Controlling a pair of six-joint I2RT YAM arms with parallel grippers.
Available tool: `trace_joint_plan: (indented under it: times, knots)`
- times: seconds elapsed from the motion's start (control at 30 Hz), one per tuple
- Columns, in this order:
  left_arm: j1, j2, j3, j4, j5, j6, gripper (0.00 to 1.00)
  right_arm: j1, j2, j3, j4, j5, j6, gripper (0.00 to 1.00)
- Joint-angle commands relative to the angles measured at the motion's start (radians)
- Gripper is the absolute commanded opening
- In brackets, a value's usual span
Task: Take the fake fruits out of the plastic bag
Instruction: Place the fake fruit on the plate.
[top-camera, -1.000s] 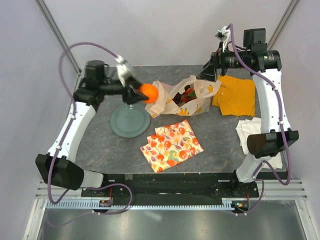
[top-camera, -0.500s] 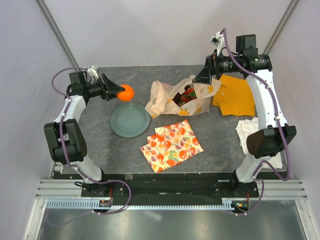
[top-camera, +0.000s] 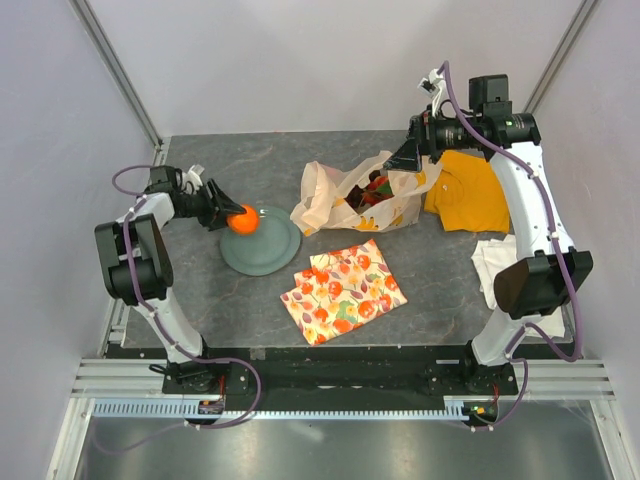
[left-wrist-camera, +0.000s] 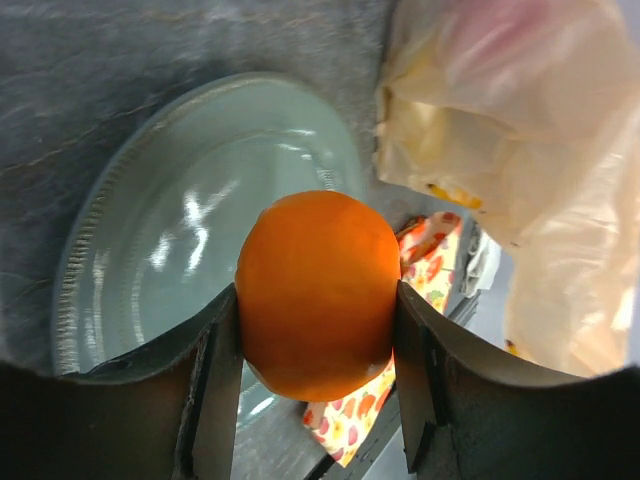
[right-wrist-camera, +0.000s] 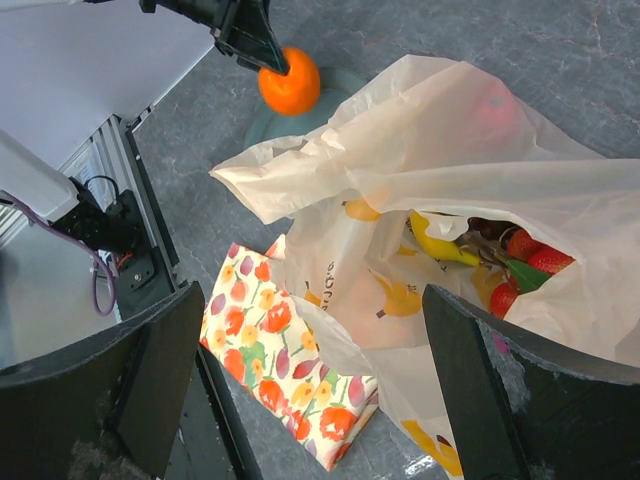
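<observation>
My left gripper (top-camera: 232, 214) is shut on the orange (top-camera: 242, 219) and holds it over the left rim of the grey-green plate (top-camera: 272, 247); the orange fills the left wrist view (left-wrist-camera: 318, 292) between both fingers, and shows in the right wrist view (right-wrist-camera: 289, 82). The cream plastic bag (top-camera: 335, 198) lies open at the table's middle back. Inside it the right wrist view shows a banana (right-wrist-camera: 440, 243), red fruit (right-wrist-camera: 520, 250) and a dark grape bunch (right-wrist-camera: 488, 232). My right gripper (top-camera: 408, 153) is open above the bag's right side, holding nothing.
A flat fruit-patterned cloth (top-camera: 343, 290) lies in front of the bag. A yellow-orange cloth (top-camera: 470, 190) lies at the back right and a folded white cloth (top-camera: 495, 262) at the right edge. Walls close the table on three sides.
My left arm has carried the orange away from the bag, swung left, then lowered it down over the plate's left rim. My right gripper has stayed above the bag.
</observation>
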Motion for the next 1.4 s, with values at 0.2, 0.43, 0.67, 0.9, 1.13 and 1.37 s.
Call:
trace_joint_plan:
  times: [0.2, 0.43, 0.67, 0.9, 1.13, 1.37]
  knots:
    - [0.005, 0.108, 0.042, -0.050, -0.131, 0.122, 0.28, 0.000, -0.015, 0.020, 0.043, -0.004, 0.021, 0.98]
    - [0.004, 0.096, 0.074, -0.083, -0.192, 0.171, 0.56, 0.000, -0.021, 0.015, 0.043, -0.005, 0.015, 0.98]
    - [0.007, 0.076, 0.039, -0.092, -0.189, 0.199, 0.97, 0.000, -0.032, -0.006, 0.042, 0.001, -0.002, 0.98]
    - [0.011, -0.025, 0.045, -0.093, -0.341, 0.232, 0.99, 0.001, -0.015, 0.015, 0.040, -0.002, 0.000, 0.98]
    - [0.011, -0.230, 0.020, -0.031, -0.610, 0.280, 0.99, 0.000, -0.016, 0.041, 0.013, 0.145, -0.118, 0.98]
    - [-0.168, -0.453, -0.049, -0.017, -0.105, 0.465, 0.99, 0.011, -0.074, -0.153, 0.126, 0.353, -0.204, 0.86]
